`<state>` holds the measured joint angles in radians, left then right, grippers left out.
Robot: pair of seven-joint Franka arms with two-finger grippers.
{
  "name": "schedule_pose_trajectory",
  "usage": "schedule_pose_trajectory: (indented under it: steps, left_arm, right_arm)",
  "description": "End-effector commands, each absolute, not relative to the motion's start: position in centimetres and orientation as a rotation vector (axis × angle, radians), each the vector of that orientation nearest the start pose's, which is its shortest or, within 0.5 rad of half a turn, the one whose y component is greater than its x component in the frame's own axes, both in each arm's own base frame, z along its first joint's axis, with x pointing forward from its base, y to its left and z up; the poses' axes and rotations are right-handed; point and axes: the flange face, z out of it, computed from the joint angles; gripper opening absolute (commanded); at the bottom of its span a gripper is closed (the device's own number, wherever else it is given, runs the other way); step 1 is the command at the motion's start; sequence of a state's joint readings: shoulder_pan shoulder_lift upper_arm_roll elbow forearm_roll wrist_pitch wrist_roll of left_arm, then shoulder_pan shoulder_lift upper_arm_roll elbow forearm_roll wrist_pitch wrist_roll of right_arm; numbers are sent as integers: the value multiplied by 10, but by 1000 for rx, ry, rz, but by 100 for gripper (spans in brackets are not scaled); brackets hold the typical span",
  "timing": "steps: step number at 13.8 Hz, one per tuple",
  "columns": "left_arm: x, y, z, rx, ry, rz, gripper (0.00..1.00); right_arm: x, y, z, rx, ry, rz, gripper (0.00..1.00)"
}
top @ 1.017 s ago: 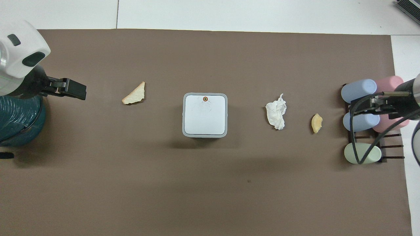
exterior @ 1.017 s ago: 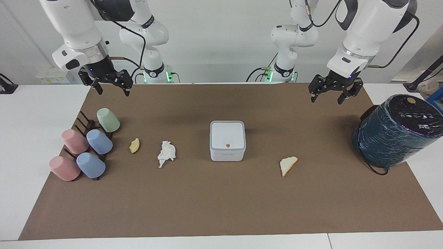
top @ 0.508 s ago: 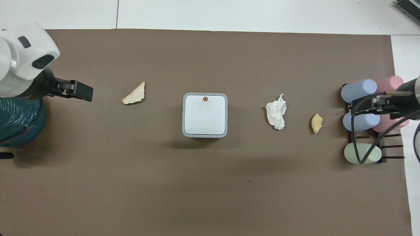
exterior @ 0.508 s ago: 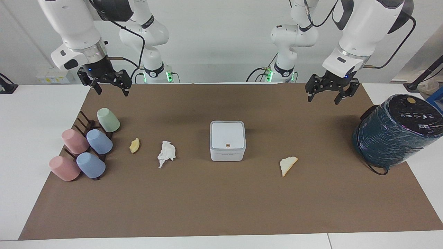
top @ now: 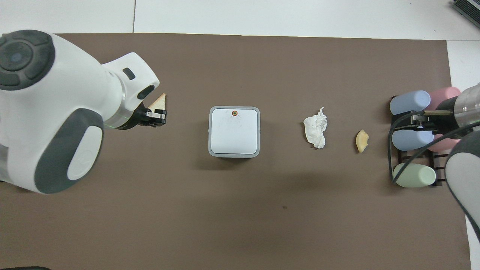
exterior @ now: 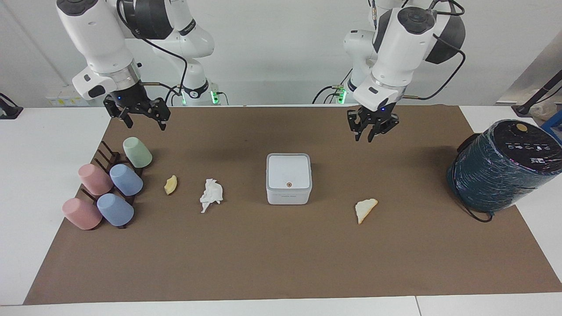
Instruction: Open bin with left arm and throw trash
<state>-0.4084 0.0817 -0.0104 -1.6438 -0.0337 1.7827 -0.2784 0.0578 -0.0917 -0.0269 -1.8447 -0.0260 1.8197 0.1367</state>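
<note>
Two arms hang above my brown mat [exterior: 281, 263]. Going across the facing view from its left edge: pastel cups [exterior: 105, 188] on a rack, with the right gripper [exterior: 141, 119] raised over the mat's edge near them, jaws apart, waiting. Next lie the yellowish peel [exterior: 171, 184], then the crumpled tissue [exterior: 211, 194]. At the mat's middle sits the bin [exterior: 288, 177], lid shut, its orange dot on the edge farther from the robots.

In the last second I have swung the left gripper [exterior: 372, 131] from above the teal cylinder [exterior: 505, 166] toward the middle. It now hangs over the bread slice, wrist bent down, jaws only narrowly apart. The bread slice [exterior: 365, 210] lies toward the left arm's end. I judge the lid approach has begun; nothing is thrown away yet.
</note>
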Motion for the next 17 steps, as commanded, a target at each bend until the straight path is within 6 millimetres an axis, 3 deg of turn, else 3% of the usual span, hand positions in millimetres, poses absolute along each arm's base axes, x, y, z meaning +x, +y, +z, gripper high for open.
schedule_pose_trajectory:
  steps: [1,8,10,14,16,17]
  left_arm:
    - [540,-264,542,-3261,91,-110,0]
    - [542,-340,496,-3400,-36,-228,0]
    - [540,-350,483,-3422,-37,-281,0]
    - [549,-376,430,-3425,-62,-317,0]
    - [549,-381,423,-3425,-57,-316,0]
    - [545,-391,408,-3417,-34,-281,0]
  right_arm:
    - [519,4,521,-3141,153,-190,100]
    - [565,2,399,-3152,158,-116,100]
    - [565,-6,376,-3153,166,-103,100]
    - [555,-12,322,-3148,175,-154,100]
    - [550,-12,313,-3151,173,-135,100]
    - [550,-12,312,-3151,178,-130,100]
